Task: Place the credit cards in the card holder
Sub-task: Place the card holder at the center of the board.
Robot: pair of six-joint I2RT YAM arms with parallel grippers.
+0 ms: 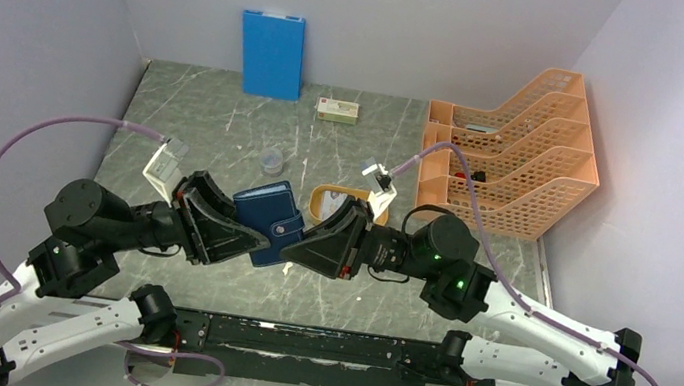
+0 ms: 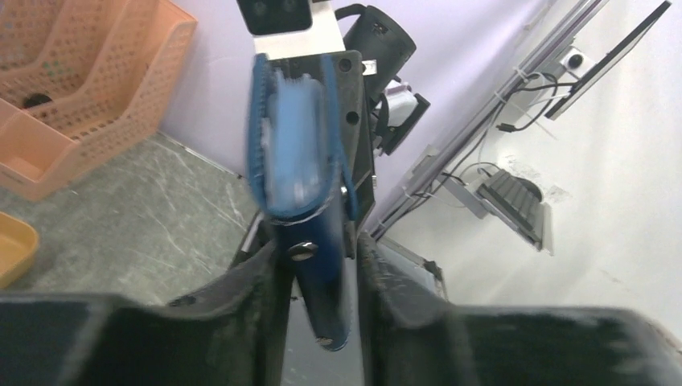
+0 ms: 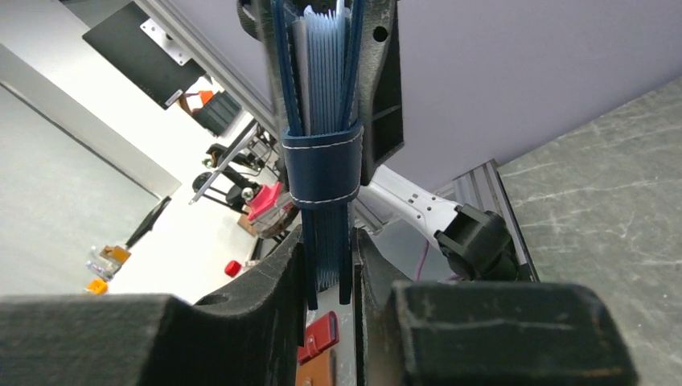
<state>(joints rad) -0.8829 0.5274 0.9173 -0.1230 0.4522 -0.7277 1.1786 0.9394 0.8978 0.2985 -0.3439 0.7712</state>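
We hold the card holder [image 1: 266, 215] above the table at the near middle, the left gripper [image 2: 318, 273] open loosely around one end and the right gripper [image 3: 328, 265] clamped on the other, its strap [image 3: 323, 165] looped round the clear sleeves [image 3: 326, 64]. By our reading the work is at an early stage: the holder looks closed, no credit cards show plainly in any view, and we cannot tell whether any sit in the sleeves or in the orange tray [image 1: 321, 196] just beyond the right gripper
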